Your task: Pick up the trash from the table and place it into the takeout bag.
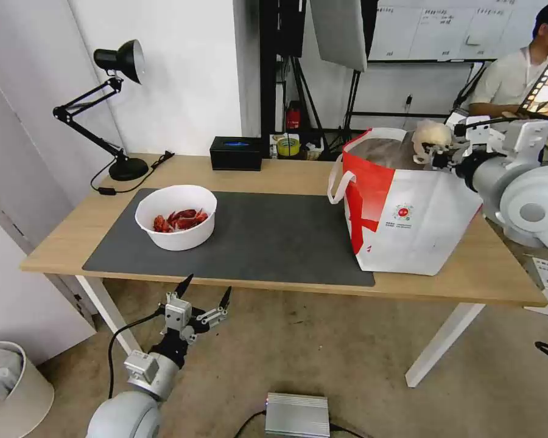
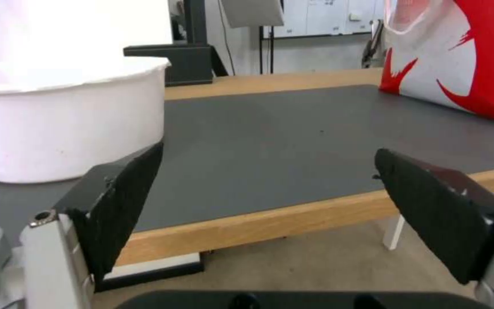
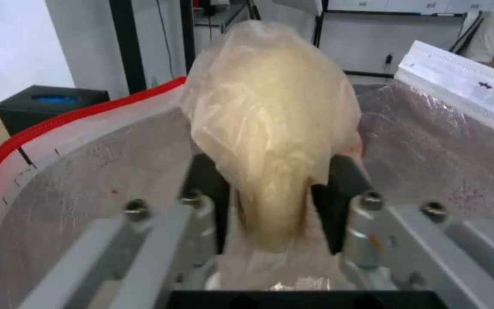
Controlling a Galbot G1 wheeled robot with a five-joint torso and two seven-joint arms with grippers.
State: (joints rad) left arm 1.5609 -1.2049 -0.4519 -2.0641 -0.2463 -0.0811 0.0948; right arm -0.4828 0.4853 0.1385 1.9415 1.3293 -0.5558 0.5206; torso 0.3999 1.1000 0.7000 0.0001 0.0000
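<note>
Right gripper (image 3: 272,189) pinches a crumpled pale wad (image 3: 270,116) above the takeout bag (image 1: 420,225); release only once well inside the foil lining; left gripper (image 1: 204,291) waits, spread and empty, in front of the table (image 1: 286,173) edge.

Crumpled wad (image 3: 270,128) above open bag (image 1: 408,225) (bowl (image 1: 176,217) on mat)

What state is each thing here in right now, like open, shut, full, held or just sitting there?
Takeout bag: upright on the table, mouth open.
Crumpled pale wad: gripped, held over the bag's mouth.
Right gripper: partly open around the wad.
Left gripper: open, empty, just off the table's front edge.
White bowl: upright on the grey mat, red shells inside.
Desk lamp: standing, looks unlit.
Black tissue box: at the table's back edge.
</note>
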